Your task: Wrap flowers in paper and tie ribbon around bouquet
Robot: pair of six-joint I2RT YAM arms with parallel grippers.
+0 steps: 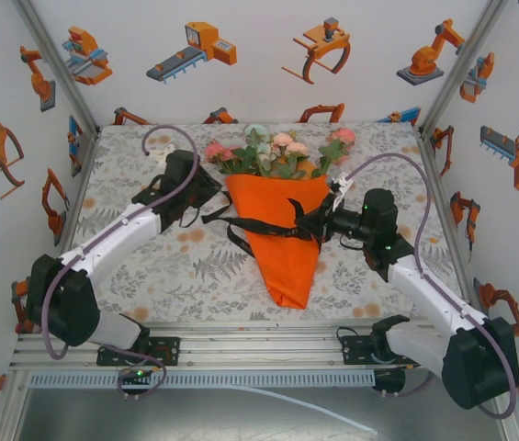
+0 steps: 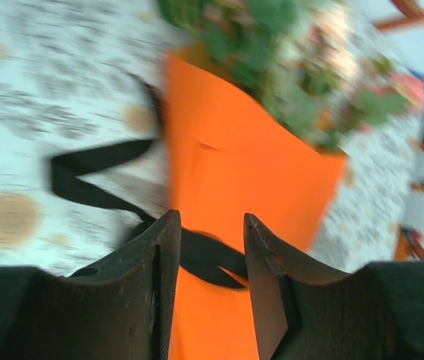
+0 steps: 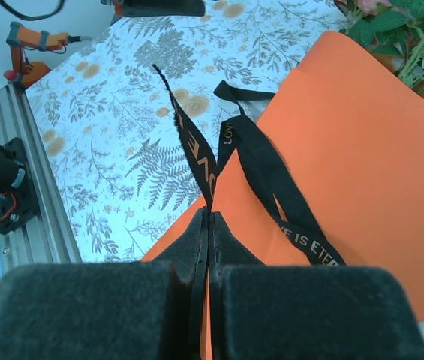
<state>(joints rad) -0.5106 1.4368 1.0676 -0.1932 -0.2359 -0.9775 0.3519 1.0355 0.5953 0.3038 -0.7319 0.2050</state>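
Leaf-print-covered table [image 1: 149, 266], orange paper bouquet [image 1: 282, 243] and black ribbon [image 1: 220, 219] on it.

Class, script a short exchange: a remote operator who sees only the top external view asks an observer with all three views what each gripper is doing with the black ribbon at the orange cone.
Operator: From above I can't tell. Does the right gripper have the ribbon?
Observer: Yes. The right wrist view shows it shut on a strand of the ribbon.
Operator: And the left gripper?
Observer: In the left wrist view its jaws stand apart over the orange paper. The ribbon lies just beyond the tips and is not pinched.
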